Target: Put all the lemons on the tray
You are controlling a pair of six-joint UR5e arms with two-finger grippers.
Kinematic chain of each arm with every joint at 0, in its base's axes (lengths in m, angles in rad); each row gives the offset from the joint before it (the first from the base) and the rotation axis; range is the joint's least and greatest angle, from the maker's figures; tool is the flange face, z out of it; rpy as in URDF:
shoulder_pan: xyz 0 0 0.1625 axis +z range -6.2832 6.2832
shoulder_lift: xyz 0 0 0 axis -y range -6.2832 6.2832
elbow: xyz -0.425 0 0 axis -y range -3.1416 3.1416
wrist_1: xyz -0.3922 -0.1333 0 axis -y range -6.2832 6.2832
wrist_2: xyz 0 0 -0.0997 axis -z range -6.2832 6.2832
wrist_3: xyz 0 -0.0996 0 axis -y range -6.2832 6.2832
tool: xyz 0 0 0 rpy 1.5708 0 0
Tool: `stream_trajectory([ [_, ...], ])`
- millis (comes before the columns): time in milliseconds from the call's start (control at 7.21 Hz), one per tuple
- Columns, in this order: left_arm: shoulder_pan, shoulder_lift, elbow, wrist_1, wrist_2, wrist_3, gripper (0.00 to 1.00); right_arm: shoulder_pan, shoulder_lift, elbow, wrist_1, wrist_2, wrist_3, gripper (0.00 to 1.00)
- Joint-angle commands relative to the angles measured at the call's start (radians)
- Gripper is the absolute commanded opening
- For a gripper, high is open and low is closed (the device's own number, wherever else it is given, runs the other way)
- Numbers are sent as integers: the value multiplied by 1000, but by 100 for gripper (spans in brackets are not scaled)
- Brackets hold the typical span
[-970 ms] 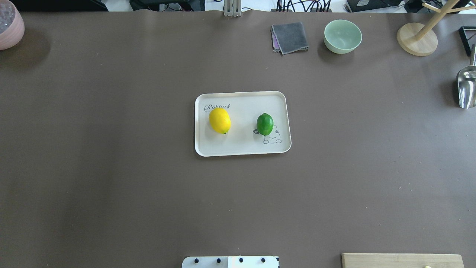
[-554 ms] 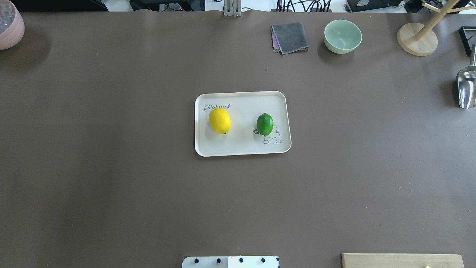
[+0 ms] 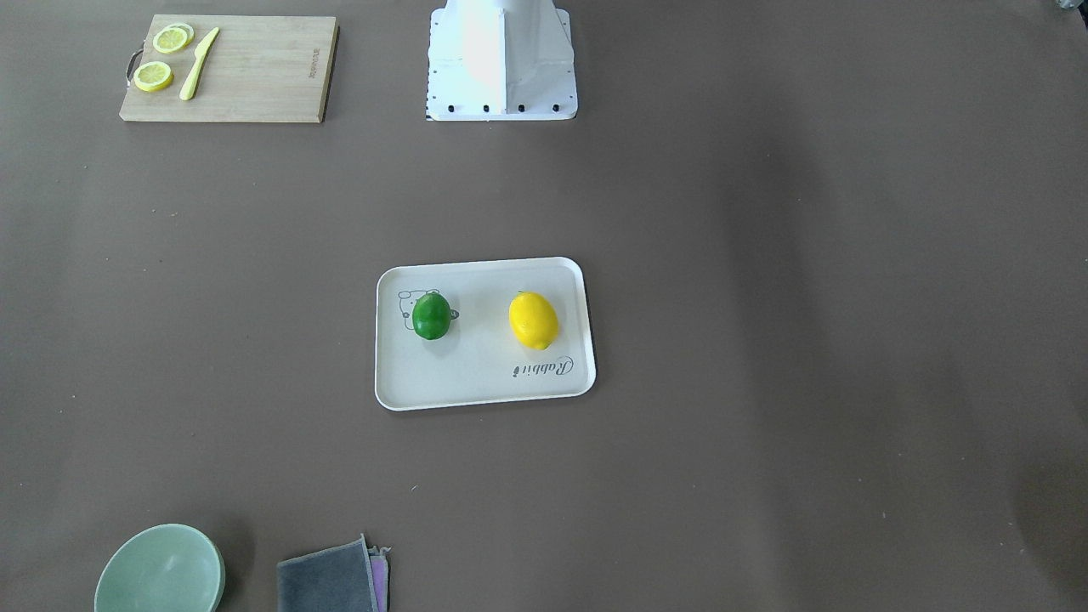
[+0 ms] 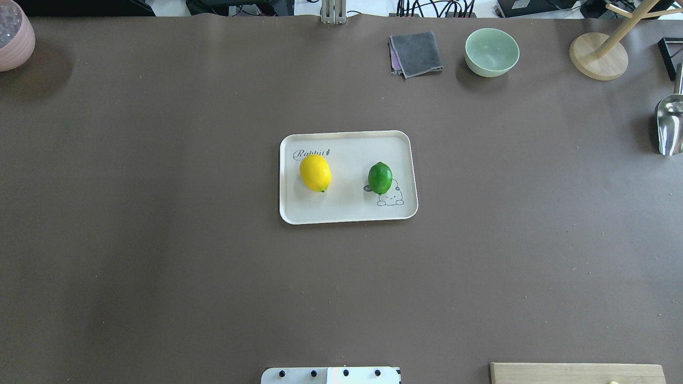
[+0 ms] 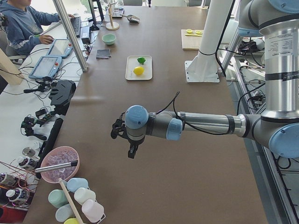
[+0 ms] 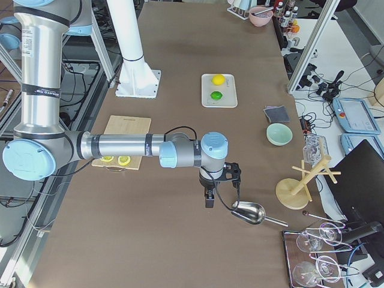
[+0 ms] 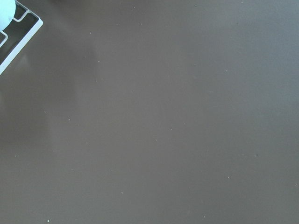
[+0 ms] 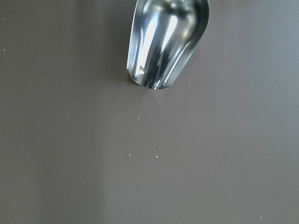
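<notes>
The off-white tray [image 4: 347, 212] lies at the table's middle. The yellow lemon [image 4: 315, 172] rests on its left half under the "Rabbit" script, and the green lemon [image 4: 380, 177] on its right half by the animal drawing. Both also show in the front-facing view: the yellow lemon [image 3: 533, 320] and the green lemon [image 3: 432, 315]. My left gripper [image 5: 132, 151] hangs over bare table far from the tray, seen only in the exterior left view. My right gripper [image 6: 208, 200] hangs near the metal scoop [image 6: 249, 212], seen only in the exterior right view. I cannot tell whether either is open or shut.
A wooden cutting board [image 3: 255, 68] with lemon slices [image 3: 154, 76] and a knife [image 3: 198, 64] lies by the robot base [image 3: 501, 59]. A green bowl [image 4: 491, 52], grey cloth [image 4: 416, 53], wooden stand [image 4: 597, 56] and pink bowl [image 4: 13, 37] line the far edge.
</notes>
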Motion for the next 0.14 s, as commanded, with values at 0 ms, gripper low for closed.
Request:
stream_trajectory([
  [0, 0, -5, -32, 0, 0, 1, 97, 9, 2, 6, 0, 6, -2, 100],
])
